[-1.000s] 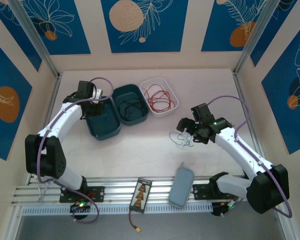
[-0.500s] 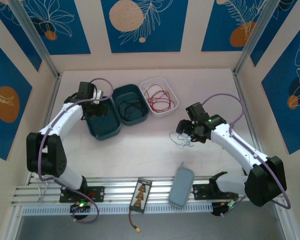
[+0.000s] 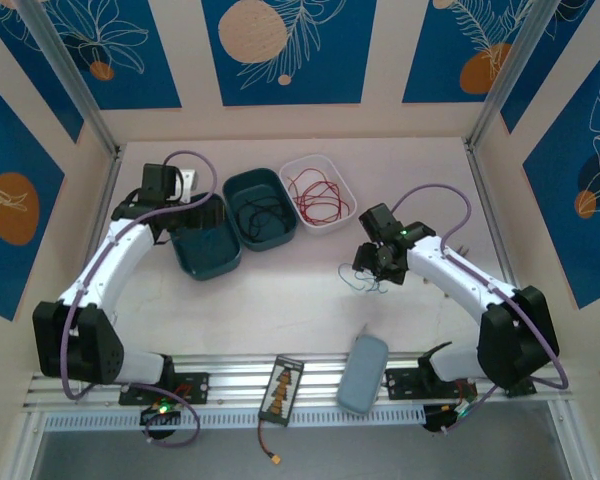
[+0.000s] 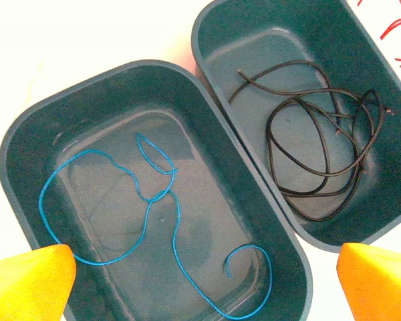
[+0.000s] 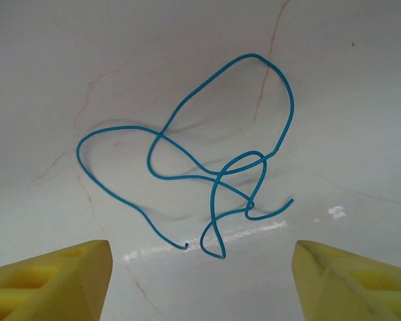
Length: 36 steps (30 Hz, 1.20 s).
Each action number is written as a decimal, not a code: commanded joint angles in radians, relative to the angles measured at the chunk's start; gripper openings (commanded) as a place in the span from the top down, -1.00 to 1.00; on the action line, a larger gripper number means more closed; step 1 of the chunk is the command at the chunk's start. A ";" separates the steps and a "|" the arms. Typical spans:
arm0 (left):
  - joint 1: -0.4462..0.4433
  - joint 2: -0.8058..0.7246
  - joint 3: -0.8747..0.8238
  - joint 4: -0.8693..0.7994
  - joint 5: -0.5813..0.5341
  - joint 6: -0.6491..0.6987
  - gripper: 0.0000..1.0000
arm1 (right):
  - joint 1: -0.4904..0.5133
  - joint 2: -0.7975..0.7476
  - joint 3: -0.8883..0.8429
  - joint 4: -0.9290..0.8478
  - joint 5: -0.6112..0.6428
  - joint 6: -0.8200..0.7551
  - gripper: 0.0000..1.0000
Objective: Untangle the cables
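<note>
top external: left gripper point(image 3: 192, 212) hangs over the leftmost teal tray point(image 3: 208, 258). right gripper point(image 3: 373, 262) sits low over the table point(image 3: 280, 300), just behind a loose blue wire point(image 3: 364, 283). tray contents read poorly from here: the red wire point(image 3: 315, 196) in the white tray point(image 3: 305, 166) is clear, the rest is faint scribble.

left wrist: resolves them. a second blue wire point(image 4: 154, 200) lies looped on the floor of the leftmost teal tray. black wire point(image 4: 321, 160) is coiled in the middle teal tray point(image 4: 220, 40). the red wire is cut off at the top right corner. orange fingertips point(image 4: 27, 284) sit at both lower corners, jaws wide, holding nothing.

right wrist: the loose blue wire lies flat on the table in crossing loops, ahead of the yellow fingertips point(image 5: 50, 284). jaws are spread, gripping nothing. cannot tell whether the crossings are knotted.
</note>
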 commanded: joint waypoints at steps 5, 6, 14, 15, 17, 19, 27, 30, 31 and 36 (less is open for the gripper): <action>0.012 -0.060 -0.027 0.006 0.005 -0.025 -1.00 | 0.003 0.065 0.008 -0.022 0.011 0.031 -0.24; 0.013 -0.066 -0.034 0.010 0.005 -0.031 -1.00 | 0.003 0.072 0.007 -0.021 0.010 0.035 -0.21; 0.013 -0.109 -0.093 0.079 0.058 -0.073 -1.00 | 0.000 0.099 -0.027 0.024 -0.028 0.048 -0.08; 0.012 -0.111 -0.098 0.092 0.069 -0.083 -1.00 | -0.003 0.104 -0.031 0.034 -0.033 0.051 -0.06; 0.012 -0.111 -0.102 0.107 0.086 -0.098 -1.00 | -0.006 0.117 -0.037 0.047 -0.034 0.056 -0.02; 0.012 -0.109 -0.105 0.119 0.104 -0.110 -1.00 | -0.009 0.133 -0.046 0.067 -0.034 0.056 0.06; 0.005 -0.149 -0.162 0.219 0.224 -0.153 -1.00 | -0.017 0.163 -0.037 0.076 0.009 0.053 0.70; -0.029 -0.189 -0.209 0.299 0.282 -0.175 -1.00 | -0.015 0.144 -0.027 0.060 0.020 0.043 0.88; -0.050 -0.201 -0.223 0.322 0.286 -0.181 -1.00 | -0.014 0.133 -0.027 0.059 0.021 0.037 0.94; -0.162 -0.238 -0.296 0.450 0.341 -0.208 -1.00 | 0.000 0.056 -0.008 0.053 0.005 -0.006 1.00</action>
